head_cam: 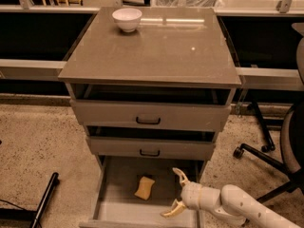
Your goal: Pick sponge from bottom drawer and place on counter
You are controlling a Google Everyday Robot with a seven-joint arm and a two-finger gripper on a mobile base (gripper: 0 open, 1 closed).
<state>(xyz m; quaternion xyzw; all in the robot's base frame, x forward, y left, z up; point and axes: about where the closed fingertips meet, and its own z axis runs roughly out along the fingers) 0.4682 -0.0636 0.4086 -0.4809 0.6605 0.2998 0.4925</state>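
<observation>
Currently: sponge (145, 188) flat on bottom drawer (116, 198) floor; pincer (170, 193) just beside it, inside drawer, spread wide, empty. Risk: finger clips drawer wall, or shoves soft sponge aside before closing.

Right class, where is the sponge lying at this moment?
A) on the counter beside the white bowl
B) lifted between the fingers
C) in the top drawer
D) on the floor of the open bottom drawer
D: the sponge lies flat on the floor of the bottom drawer, and the gripper sits just to its right, fingers open and not touching it.
</observation>
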